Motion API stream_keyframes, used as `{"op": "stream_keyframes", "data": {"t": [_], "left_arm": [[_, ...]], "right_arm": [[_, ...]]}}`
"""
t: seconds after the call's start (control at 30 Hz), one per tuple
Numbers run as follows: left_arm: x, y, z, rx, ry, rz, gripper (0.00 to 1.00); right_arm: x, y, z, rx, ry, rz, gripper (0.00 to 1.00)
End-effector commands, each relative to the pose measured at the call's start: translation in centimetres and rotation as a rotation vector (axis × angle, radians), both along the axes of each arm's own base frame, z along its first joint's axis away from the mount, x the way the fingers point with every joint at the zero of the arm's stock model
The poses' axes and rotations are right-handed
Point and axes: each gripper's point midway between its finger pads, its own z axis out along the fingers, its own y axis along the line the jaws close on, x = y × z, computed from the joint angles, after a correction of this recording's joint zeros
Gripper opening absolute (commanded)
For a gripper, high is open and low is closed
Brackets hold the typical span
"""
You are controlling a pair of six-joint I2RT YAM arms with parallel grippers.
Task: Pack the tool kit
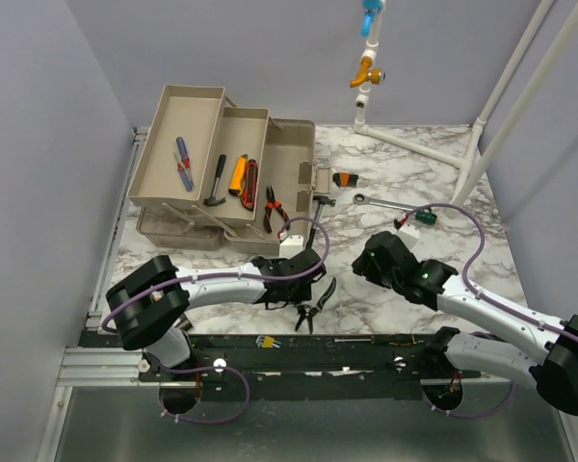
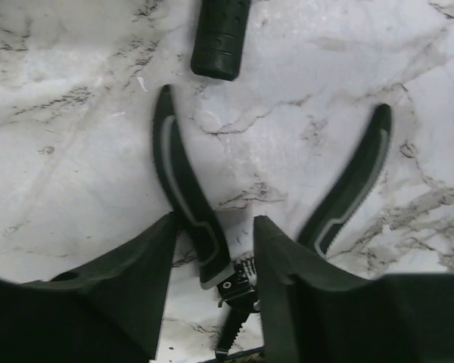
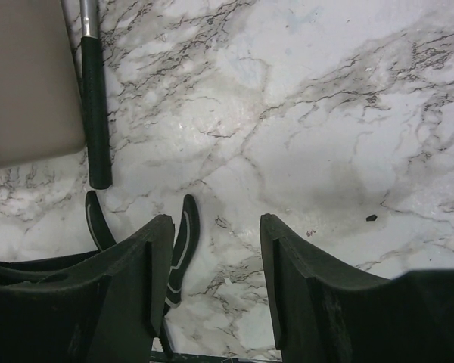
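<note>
Plainly, the tabletop (image 1: 405, 164) is a smooth white slab veined in grey and black like marble. The pliers (image 2: 185, 189) lie flat on it near the front edge, close to the left arm: 2 long curved handles, matte black with a pale grey inlay, splayed into a V, meeting at a metal pivot with serrated steel jaws behind it. Just beyond the handle tips lies the ribbed black rubber grip of a hammer (image 2: 221, 34), apart from the pliers.

The left gripper (image 2: 216, 227) stands with its 2 blunt black fingers (image 2: 147, 280) about half parted, straddling the pliers at the pivot and the root of 1 handle. That handle runs close along 1 finger and the pivot sits close to the other. Whether either pad presses the metal, I cannot tell.

The right gripper (image 3: 216, 227) is released, its fingers (image 3: 303, 295) parted over bare marble with nothing between them; the pliers' handles lie just off to 1 side.

The beige cantilever toolbox (image 1: 291, 154), boxy and dull-finished, stands open at the back left, well apart from the pliers.
</note>
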Motion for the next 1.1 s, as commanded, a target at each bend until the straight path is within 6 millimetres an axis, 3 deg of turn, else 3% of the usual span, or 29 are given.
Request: {"op": "stream_keyframes", "data": {"t": [0.0,0.2,0.27,0.37,0.4,0.53,0.8,0.97,1.07], "left_arm": [[0.6,2.5,-1.4,0.114,0.003,0.162,0.40],[0.2,3.8,-2.4,0.158,-0.004,0.201,0.31],[0.1,3.7,-2.6,0.152,0.000,0.194,0.22],[0.0,3.2,-2.7,0.120,0.004,0.172,0.02],[0.0,2.9,-2.6,0.104,0.003,0.169,0.00],[0.1,2.2,-1.6,0.037,-0.018,0.149,0.00],[1.3,1.1,3.6,-0.096,-0.128,0.121,0.00],[1.6,0.6,4.7,-0.135,-0.151,0.111,0.00],[1.6,0.2,4.9,-0.153,-0.153,0.104,0.00]], "right_arm": [[-0.1,-0.3,-0.1,0.000,-0.007,-0.013,0.55],[-0.6,0.9,-0.9,0.038,0.020,0.048,0.55],[-1.2,1.5,-1.5,0.071,0.058,0.057,0.55],[-2.4,2.4,-2.7,0.117,0.115,0.091,0.55],[-2.6,2.5,-3.0,0.125,0.127,0.096,0.55],[-3.3,3.3,-3.3,0.166,0.146,0.135,0.55],[-4.0,3.6,-2.7,0.262,0.149,0.106,0.62],[-4.6,3.9,-3.8,0.347,0.233,-0.009,0.75],[-4.2,4.3,-3.6,0.370,0.215,-0.005,0.76]]}}
